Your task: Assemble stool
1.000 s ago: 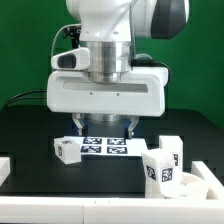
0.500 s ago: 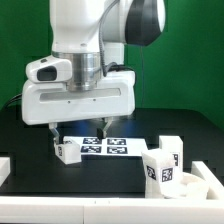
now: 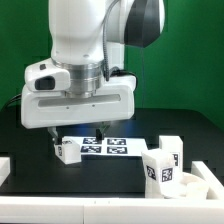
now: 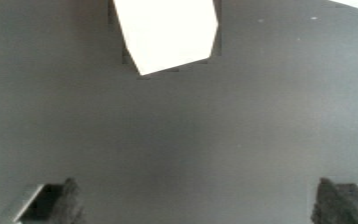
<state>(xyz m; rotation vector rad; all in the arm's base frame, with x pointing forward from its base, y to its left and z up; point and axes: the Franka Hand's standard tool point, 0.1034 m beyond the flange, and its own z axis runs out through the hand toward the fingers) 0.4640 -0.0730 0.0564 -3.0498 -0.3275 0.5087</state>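
Two-finger black gripper (image 3: 77,132) is spread wide with nothing between the tips; the wrist view shows only bare black table (image 4: 176,130) there. It hangs just above a short chunky white plastic tagged leg (image 3: 67,150), which sits at its 7 o'clock, probably so the jaws can straddle it. Two more white tagged legs (image 3: 161,168) stand at 4 o'clock, close together and likely waiting their turn. The flat white marker board (image 3: 108,146) lies just beside the first leg, at 3 o'clock.

marker board (image 3: 115,148): partly hidden | stool part (image 3: 207,182): cut by edge
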